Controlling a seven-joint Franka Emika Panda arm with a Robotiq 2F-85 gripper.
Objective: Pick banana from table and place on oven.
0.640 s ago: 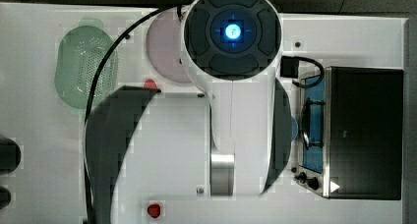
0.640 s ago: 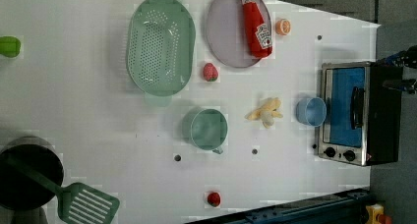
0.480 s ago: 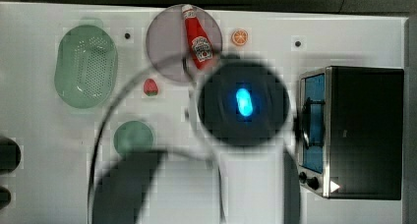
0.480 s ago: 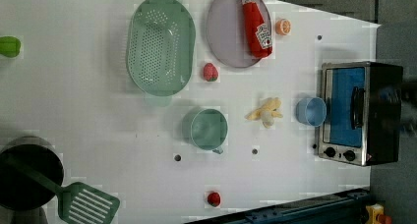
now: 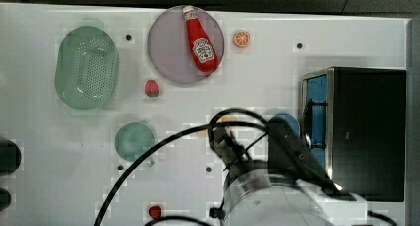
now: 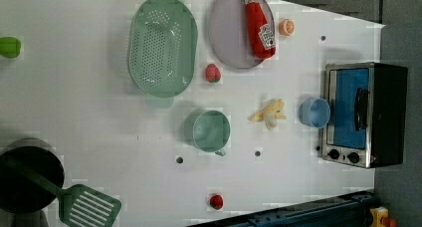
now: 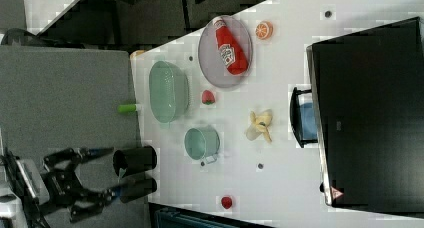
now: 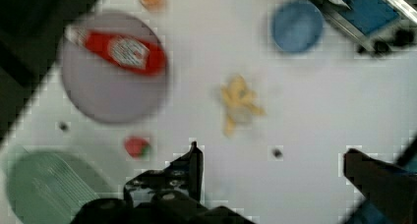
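Above the banana [image 8: 239, 104], gripper [image 8: 272, 157] wide open, empty

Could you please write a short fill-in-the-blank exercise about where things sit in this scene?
1. The ketchup bottle lies on the round ____ plate.
2. In the left view, the banana lies between the green cup and the ____ bowl.
3. The oven door is ____.
4. The banana rests on the ____.

Missing words: purple; blue; closed; table
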